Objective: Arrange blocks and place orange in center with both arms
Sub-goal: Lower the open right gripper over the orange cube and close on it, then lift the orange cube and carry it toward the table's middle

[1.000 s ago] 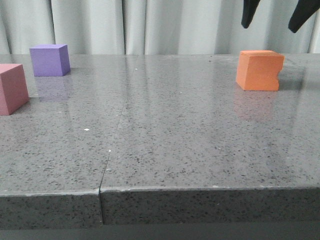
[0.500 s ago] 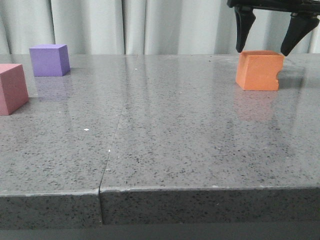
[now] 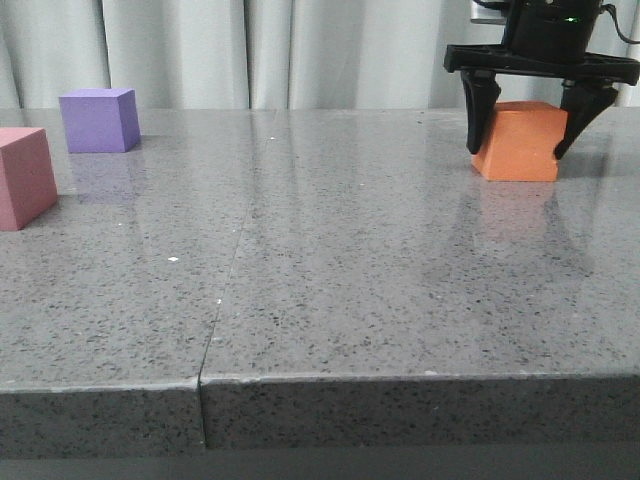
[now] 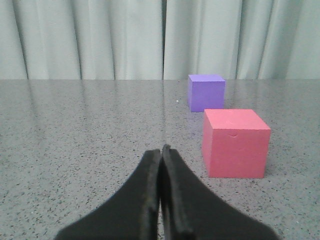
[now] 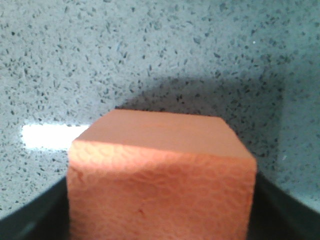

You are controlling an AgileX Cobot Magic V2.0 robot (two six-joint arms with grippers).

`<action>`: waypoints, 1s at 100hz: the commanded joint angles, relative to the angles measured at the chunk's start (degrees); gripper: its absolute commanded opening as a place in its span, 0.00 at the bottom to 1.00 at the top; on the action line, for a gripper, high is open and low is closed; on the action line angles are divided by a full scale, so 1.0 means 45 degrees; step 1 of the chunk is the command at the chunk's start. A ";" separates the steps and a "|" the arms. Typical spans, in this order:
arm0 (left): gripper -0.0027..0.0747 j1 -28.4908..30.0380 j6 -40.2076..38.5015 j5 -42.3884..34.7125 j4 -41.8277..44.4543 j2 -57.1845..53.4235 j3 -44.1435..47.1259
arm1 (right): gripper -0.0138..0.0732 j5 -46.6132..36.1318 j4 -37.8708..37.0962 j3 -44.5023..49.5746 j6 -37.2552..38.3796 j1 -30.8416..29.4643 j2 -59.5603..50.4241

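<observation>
The right gripper (image 3: 527,135) is straddling the orange cube (image 3: 519,140) at the table's (image 3: 330,280) far right with jaws spread, while the left gripper (image 4: 161,152) is sitting clenched near the pink-red cube (image 4: 235,143) and purple cube (image 4: 206,92)

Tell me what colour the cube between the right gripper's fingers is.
Orange cube; the right wrist view shows it best.

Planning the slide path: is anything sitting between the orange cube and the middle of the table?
Nothing visible. The orange cube sits far right between the right gripper jaws; the purple cube and pink-red cube stay far left.
</observation>
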 commanded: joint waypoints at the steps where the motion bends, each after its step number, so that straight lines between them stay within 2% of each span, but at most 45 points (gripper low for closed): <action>1: 0.01 0.0007 -0.0032 -0.1041 -0.0113 -0.0369 0.0493 | 0.66 -0.0049 0.0083 -0.0403 -0.0005 -0.0102 -0.0695; 10: 0.01 0.0007 -0.0032 -0.1041 -0.0113 -0.0369 0.0493 | 0.54 -0.0078 0.0083 -0.0403 -0.0005 -0.0102 -0.0695; 19: 0.01 0.0007 -0.0032 -0.1041 -0.0113 -0.0369 0.0493 | 0.49 -0.0090 0.0083 -0.0403 -0.0005 -0.0102 -0.0695; 54: 0.01 0.0007 -0.0032 -0.1041 -0.0113 -0.0369 0.0493 | 0.49 0.0129 0.0560 -0.0444 -0.0003 -0.0063 -0.0857; 77: 0.01 0.0007 -0.0032 -0.1041 -0.0113 -0.0369 0.0493 | 0.49 0.0752 0.0866 -0.1423 0.0024 0.0490 -0.0857; 100: 0.01 0.0007 -0.0032 -0.1041 -0.0113 -0.0369 0.0493 | 0.49 0.0917 0.0840 -0.2473 0.1451 0.1462 -0.0743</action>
